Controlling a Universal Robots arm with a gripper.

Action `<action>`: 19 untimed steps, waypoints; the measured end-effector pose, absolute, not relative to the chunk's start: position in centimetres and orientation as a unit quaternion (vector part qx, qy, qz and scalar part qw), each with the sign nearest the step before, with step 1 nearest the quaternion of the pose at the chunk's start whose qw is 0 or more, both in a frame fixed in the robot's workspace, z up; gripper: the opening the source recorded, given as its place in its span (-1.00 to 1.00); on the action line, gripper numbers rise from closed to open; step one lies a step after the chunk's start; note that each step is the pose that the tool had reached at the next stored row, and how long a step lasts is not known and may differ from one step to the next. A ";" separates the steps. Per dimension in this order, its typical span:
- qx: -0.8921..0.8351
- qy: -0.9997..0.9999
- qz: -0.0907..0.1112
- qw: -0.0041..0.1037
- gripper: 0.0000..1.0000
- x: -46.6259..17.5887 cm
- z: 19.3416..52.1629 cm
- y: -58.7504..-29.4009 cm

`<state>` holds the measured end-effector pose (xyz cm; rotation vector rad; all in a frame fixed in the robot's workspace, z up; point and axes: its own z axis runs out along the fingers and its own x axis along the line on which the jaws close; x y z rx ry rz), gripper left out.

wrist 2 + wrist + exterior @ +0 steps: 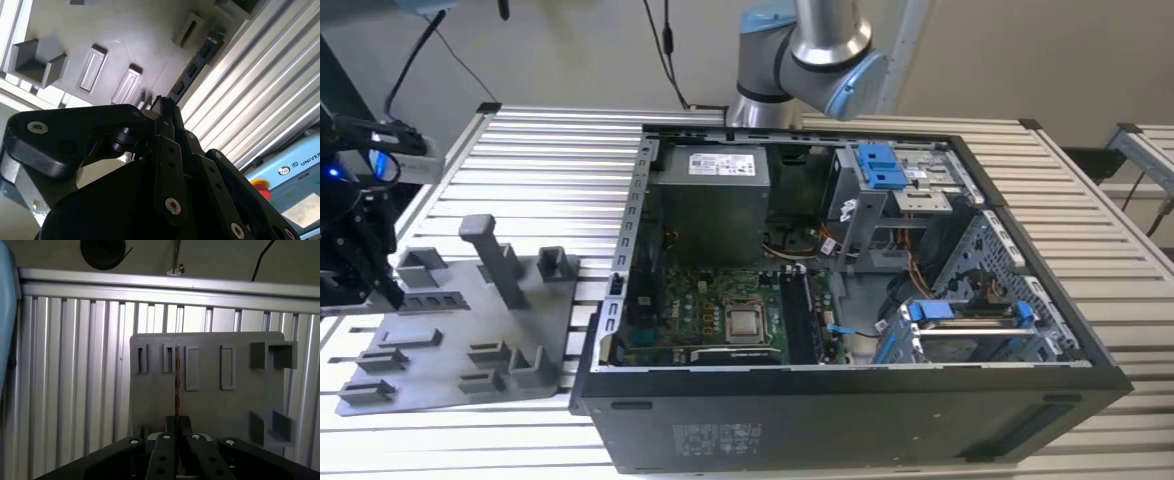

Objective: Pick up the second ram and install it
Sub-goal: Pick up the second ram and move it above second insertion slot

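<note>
Claw [176, 424] is clenched on the ram [176, 385], which it holds edge-on over the grey tray [215, 405] on the table [75, 370]. Pick-up looks done, and installing calls for keeping it square for the case [854, 420].

what the frames hide

the ram [192, 71] has its near end buried in the gripper [163, 106] in the second wrist view. in the first wrist view it sits edge-on, chips untellable. at the exterior view's left edge a dark block [354, 240] is cut off, perhaps the gripper.
</note>
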<state>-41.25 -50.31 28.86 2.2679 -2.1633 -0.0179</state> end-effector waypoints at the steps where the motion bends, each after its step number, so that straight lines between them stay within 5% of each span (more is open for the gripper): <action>1: 0.724 -0.690 -0.006 0.004 -0.72 -41.2 28.9 -50.3; 19: 0.723 -0.691 -0.006 0.004 -0.72 -41.3 31.2 -50.3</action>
